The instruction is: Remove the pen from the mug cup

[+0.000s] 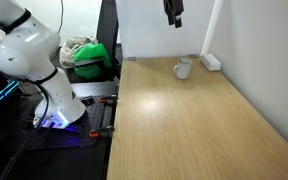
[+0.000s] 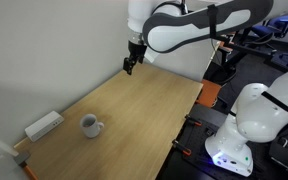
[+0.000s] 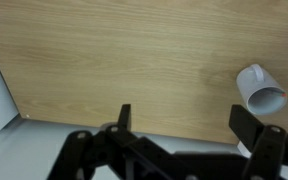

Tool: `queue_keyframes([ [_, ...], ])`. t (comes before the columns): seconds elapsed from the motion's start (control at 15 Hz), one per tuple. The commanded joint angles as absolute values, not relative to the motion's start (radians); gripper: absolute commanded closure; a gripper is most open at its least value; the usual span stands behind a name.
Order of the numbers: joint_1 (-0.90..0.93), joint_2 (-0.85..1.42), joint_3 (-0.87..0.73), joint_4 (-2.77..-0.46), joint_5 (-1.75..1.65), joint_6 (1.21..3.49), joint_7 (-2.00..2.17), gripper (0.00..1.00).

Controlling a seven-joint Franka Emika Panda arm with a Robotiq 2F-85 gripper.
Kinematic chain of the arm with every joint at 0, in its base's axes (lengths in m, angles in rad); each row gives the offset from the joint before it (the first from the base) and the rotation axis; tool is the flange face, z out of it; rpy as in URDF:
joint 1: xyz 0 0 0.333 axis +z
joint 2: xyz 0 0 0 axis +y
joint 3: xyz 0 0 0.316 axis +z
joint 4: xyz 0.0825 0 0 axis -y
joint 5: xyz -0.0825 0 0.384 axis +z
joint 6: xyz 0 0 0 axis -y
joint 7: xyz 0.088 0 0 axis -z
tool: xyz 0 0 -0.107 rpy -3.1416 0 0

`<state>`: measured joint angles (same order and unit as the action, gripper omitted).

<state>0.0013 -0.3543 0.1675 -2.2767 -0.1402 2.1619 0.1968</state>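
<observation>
The small pale mug cup (image 1: 183, 68) stands upright on the wooden table (image 1: 184, 125) near its far end, and shows in the other exterior view too (image 2: 90, 125). In the wrist view the mug (image 3: 261, 88) lies at the right edge. I can make out what is likely the end of the orange-red pen inside the mug in the wrist view. My gripper (image 1: 173, 12) hangs high above the table, well apart from the mug, also in an exterior view (image 2: 130, 66). In the wrist view its fingers (image 3: 184, 120) are spread wide with nothing between them.
A white rectangular block (image 1: 212, 61) lies by the wall next to the mug, also seen in an exterior view (image 2: 44, 125). A green bag (image 1: 89, 55) sits off the table. A white robot base (image 2: 246, 128) stands beside the table.
</observation>
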Motion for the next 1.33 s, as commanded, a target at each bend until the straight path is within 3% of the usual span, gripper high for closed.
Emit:
queue_keyframes([
  [0.0,0.020,-0.341,0.143,-2.297,-0.158,2.281,0.152,0.00],
  [0.47,0.045,-0.276,0.069,-2.306,-0.081,2.522,-0.048,0.00],
  [0.8,0.148,-0.217,-0.027,-2.295,0.198,2.674,-0.356,0.00],
  [1.27,0.326,-0.174,-0.147,-2.226,0.712,2.629,-0.940,0.00],
])
